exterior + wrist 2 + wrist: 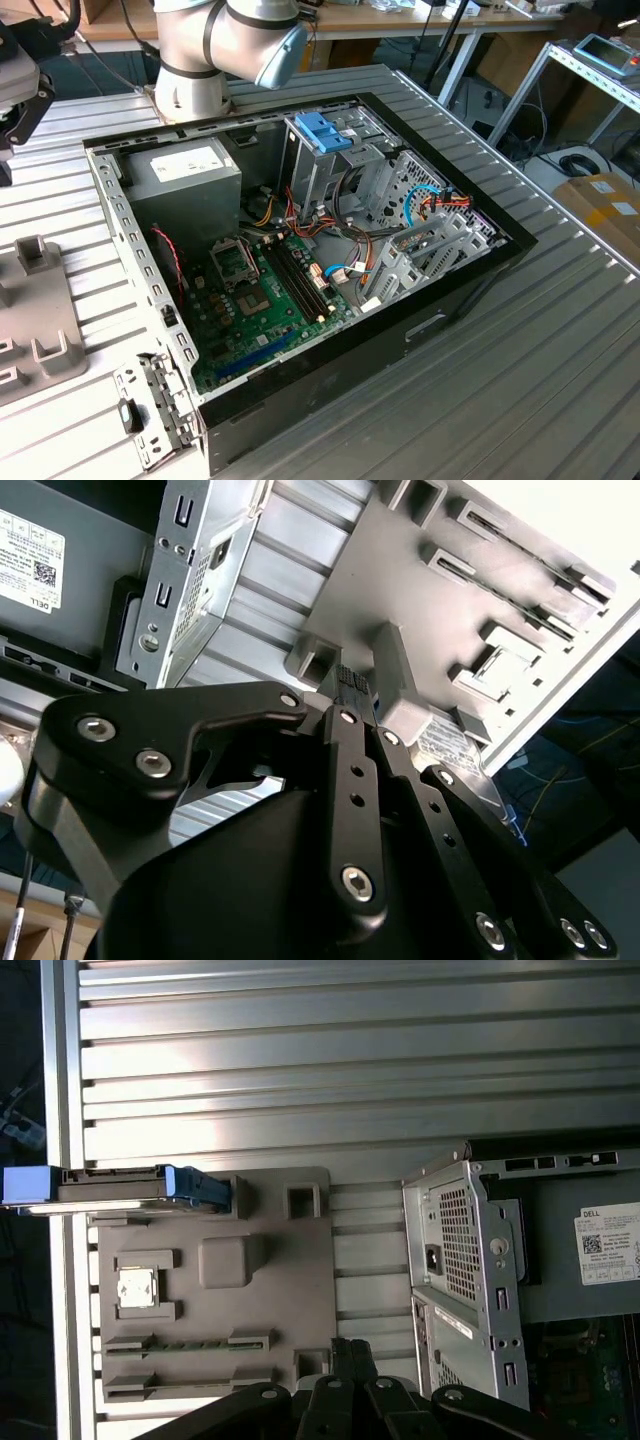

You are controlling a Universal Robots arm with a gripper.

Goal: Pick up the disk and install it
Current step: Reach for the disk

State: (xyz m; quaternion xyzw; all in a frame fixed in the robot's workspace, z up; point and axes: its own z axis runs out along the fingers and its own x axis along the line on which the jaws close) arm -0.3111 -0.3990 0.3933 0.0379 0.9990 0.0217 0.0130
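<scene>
The disk [130, 1188] is a flat grey-metal drive with light-blue rails. It stands on its edge in a slot at the far end of a grey fixture plate [290, 1260], seen in the first wrist view. My gripper [348, 1348] hovers over the opposite end of that plate, near a small square pocket. It is well apart from the disk. In the second wrist view the gripper [348, 680] has its black fingers [340, 695] pressed together with nothing between them. The same fixture plate [40, 320] lies at the exterior view's left.
An open computer case [300, 250] sits on the ribbed aluminium table [520, 350]. It holds a grey power-supply box [185, 175], a motherboard [260, 300] and a silver drive cage [330, 170] with a blue latch [325, 130]. The arm's base [190, 70] stands behind the case. A loose metal bracket [150, 410] lies by the case corner.
</scene>
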